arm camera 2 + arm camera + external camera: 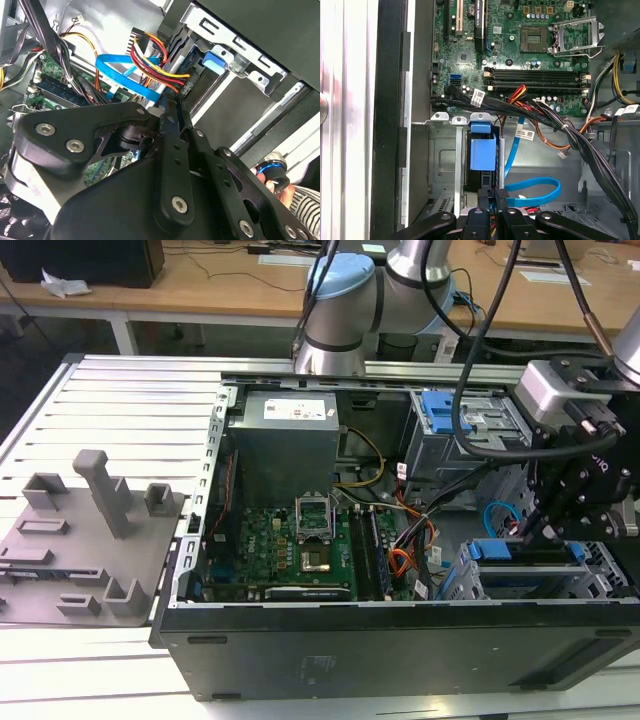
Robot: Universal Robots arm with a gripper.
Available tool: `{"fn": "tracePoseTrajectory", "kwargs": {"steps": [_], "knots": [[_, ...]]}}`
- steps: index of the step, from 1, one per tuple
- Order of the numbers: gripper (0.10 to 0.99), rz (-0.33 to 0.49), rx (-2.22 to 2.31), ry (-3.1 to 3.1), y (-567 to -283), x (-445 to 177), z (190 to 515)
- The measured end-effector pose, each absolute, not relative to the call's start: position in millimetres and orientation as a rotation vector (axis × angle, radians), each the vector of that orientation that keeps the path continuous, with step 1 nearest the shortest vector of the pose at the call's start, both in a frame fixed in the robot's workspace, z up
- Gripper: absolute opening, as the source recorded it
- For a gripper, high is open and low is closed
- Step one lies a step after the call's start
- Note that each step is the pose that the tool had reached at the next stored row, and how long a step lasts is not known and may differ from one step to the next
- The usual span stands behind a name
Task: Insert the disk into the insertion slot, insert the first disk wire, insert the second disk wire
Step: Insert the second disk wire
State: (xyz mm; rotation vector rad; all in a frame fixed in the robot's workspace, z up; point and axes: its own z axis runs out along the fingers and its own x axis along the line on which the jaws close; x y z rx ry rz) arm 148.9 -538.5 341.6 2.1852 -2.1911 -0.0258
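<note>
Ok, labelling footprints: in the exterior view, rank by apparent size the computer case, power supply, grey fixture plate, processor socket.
computer case
grey fixture plate
power supply
processor socket
Plate versus supply unsure: differing camera distance.

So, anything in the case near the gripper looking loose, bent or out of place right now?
Nothing stands out. The gripper sits low by the drive bay, the light blue cable loops freely beside it, and the red-orange-black wire bundle runs to its plug without visible damage.

Open PC case (400,640) lying on surface (120,390), motherboard (290,540) in its middle, power supply (285,435) behind it, drive bay (610,575) w/ disk (530,550) at exterior view's right, plastic fixtures (90,530) beside case at exterior view's left.
</note>
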Motion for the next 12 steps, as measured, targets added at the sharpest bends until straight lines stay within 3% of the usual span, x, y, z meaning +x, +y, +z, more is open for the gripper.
{"fn": "tracePoseTrajectory", "kwargs": {"steps": [10,12], "knots": [[0.161,-0.026,2.186,-2.191,-539.6,149.5,337.2],[0.235,-0.027,2.186,-2.191,-539.7,149.5,336.9]]}}
